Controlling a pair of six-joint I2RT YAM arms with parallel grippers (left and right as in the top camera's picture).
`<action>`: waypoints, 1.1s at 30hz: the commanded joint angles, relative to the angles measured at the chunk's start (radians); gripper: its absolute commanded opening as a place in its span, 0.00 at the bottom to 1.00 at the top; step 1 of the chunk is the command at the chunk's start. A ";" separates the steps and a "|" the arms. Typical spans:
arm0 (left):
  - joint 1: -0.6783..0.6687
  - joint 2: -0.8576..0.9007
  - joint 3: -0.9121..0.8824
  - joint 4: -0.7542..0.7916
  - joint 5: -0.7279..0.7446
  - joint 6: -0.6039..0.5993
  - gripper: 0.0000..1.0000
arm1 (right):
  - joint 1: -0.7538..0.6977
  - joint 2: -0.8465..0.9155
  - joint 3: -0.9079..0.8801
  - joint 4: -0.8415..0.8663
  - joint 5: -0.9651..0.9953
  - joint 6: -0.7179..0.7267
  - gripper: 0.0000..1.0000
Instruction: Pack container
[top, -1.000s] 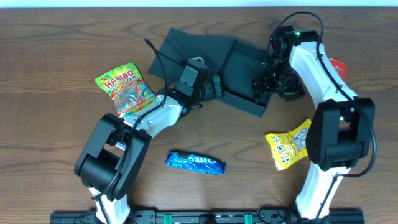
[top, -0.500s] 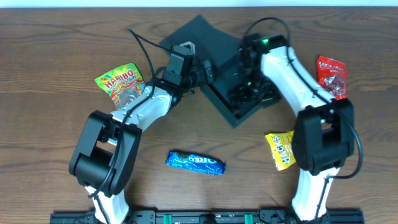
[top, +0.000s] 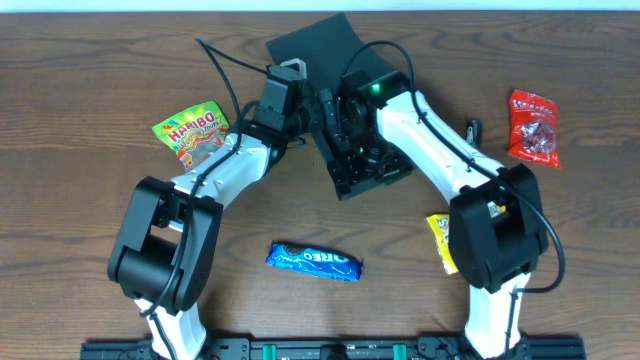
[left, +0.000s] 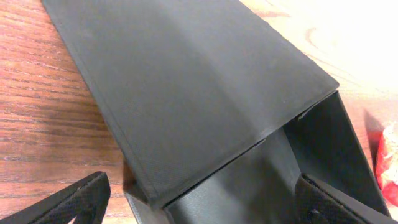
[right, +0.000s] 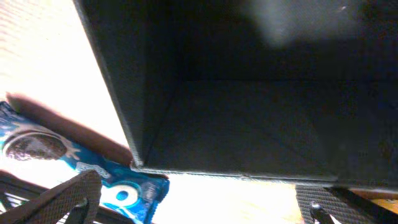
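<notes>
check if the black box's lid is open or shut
Open. The container's flap lid lies folded back on the table; the right wrist view looks straight inside.

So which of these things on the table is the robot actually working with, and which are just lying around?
Part of the job:
- matte black square cardboard box with a hinged flap lid
- probably going into it: green Haribo gummy bag, blue Oreo packet, yellow snack packet, red snack packet

Just lying about:
- small black object on the wood, too small to identify
</notes>
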 joint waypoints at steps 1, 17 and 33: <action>-0.029 0.017 0.035 0.012 0.024 0.019 0.95 | 0.088 -0.016 0.001 0.040 -0.116 -0.061 0.99; 0.018 -0.121 0.035 -0.126 0.077 0.023 0.95 | 0.003 -0.369 0.010 0.015 0.113 -0.053 0.99; 0.022 -0.249 0.031 -0.547 -0.061 0.034 0.95 | -0.497 -0.343 0.007 0.105 0.261 -0.138 0.99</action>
